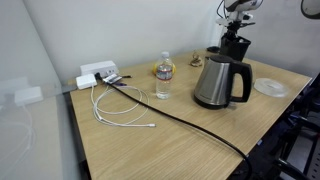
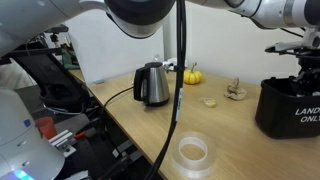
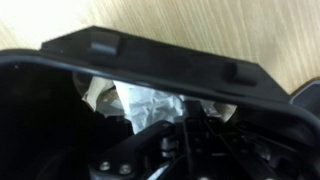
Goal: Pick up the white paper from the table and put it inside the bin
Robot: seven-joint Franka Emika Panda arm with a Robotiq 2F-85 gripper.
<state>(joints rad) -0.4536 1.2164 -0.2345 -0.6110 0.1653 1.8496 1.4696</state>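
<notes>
The black bin (image 1: 236, 48) stands on the wood-grain table (image 1: 170, 145) at its far corner, behind the kettle; it also shows in an exterior view (image 2: 285, 110). My gripper (image 1: 237, 28) hangs right over the bin's mouth and shows above the bin in an exterior view (image 2: 308, 62). In the wrist view the bin's rim (image 3: 150, 55) fills the frame. The crumpled white paper (image 3: 145, 102) sits at my fingertips (image 3: 190, 118) inside the bin's opening. The dark fingers look closed together on it.
A steel kettle (image 1: 218, 82) stands just in front of the bin. A water bottle (image 1: 164, 78), a white cable (image 1: 120, 108) with power block (image 1: 97, 73) and a whitish disc (image 1: 270, 87) lie on the table. A black cable (image 2: 178, 90) hangs across the view.
</notes>
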